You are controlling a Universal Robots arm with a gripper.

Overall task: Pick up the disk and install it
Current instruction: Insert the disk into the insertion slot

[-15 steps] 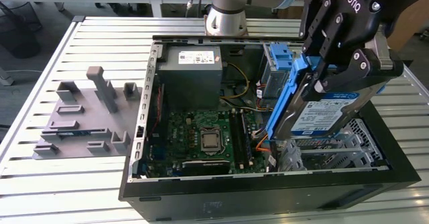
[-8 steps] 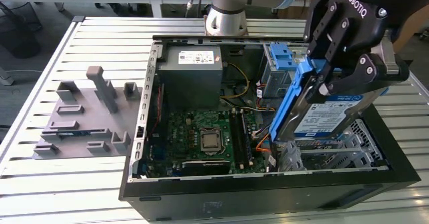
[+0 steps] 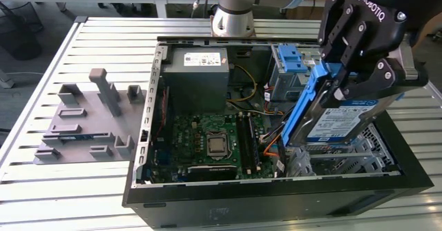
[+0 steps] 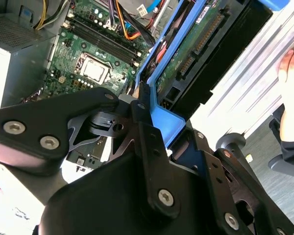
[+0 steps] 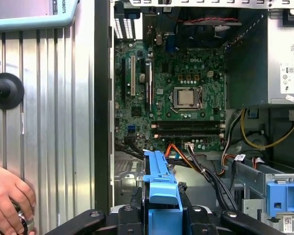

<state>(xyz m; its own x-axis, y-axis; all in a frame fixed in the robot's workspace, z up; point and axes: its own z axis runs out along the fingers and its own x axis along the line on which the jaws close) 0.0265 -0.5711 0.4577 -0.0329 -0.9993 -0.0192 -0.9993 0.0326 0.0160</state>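
Note:
The disk (image 3: pixel 343 121), a silver drive with a white-and-blue label in a blue carrier frame, hangs tilted on edge over the right side of the open computer case (image 3: pixel 276 195). My gripper (image 3: pixel 355 83) is shut on its upper part, one black finger on each face. In the second wrist view the disk (image 4: pixel 198 41) shows its green circuit side and connector, with the gripper (image 4: pixel 154 122) clamped on the blue frame. The first wrist view has the disk's blue frame edge (image 5: pixel 159 178) between my fingers (image 5: pixel 206 215), above the case floor beside the motherboard (image 5: pixel 186 93).
A metal drive cage (image 3: pixel 352 156) sits under the disk, and a blue latch (image 3: pixel 290 60) is fixed behind it. The power supply (image 3: pixel 196 73) and cables fill the back. A grey fixture (image 3: pixel 90 117) lies on the slatted table. A person's hand (image 5: pixel 7 200) rests near the case.

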